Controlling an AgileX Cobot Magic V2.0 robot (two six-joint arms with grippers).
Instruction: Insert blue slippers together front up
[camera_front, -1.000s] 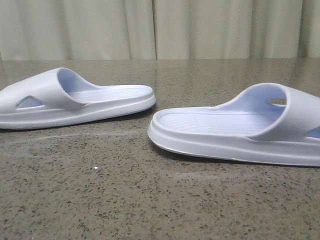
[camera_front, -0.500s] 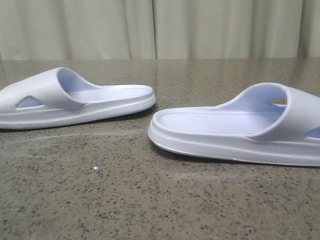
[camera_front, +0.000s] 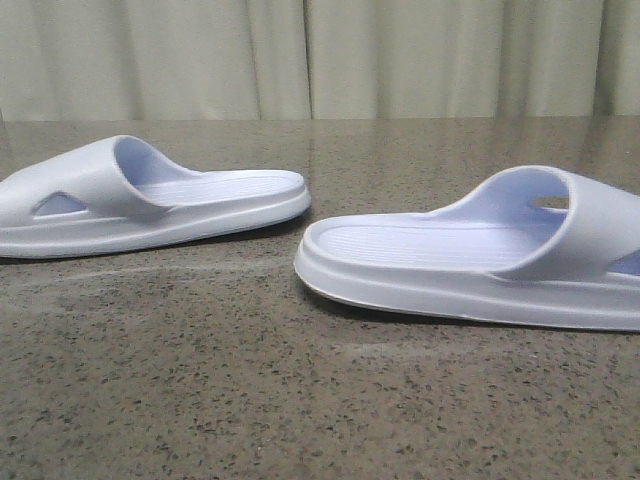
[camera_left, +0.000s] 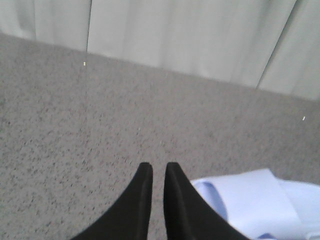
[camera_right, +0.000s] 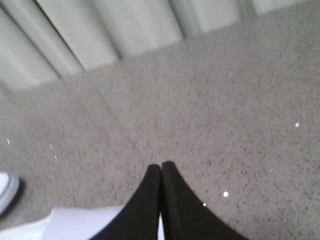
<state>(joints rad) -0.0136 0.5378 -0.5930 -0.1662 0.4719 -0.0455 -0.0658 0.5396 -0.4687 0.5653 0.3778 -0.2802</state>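
Two blue slippers lay sole-down on the speckled stone worktop (camera_front: 250, 400), apart from each other, with a strip of bare surface between them. The left slipper (camera_front: 140, 200) sat further back on the left, its strap toward the left edge of the front view and its open heel end pointing right. The right slipper (camera_front: 470, 255) sat nearer on the right, strap toward the right edge, heel end pointing left; its right end ran out of frame. Both showed ribbed footbeds and triangular side cutouts.

The left claw (camera_left: 159, 169) hung above the worktop with its black fingers nearly together, a narrow gap between the tips, gripping nothing; a slipper strap (camera_left: 250, 200) lay just beside it. The right claw (camera_right: 161, 167) had its tips pressed together, empty, above a pale slipper edge (camera_right: 85, 222). A pleated curtain (camera_front: 320, 55) closed off the background
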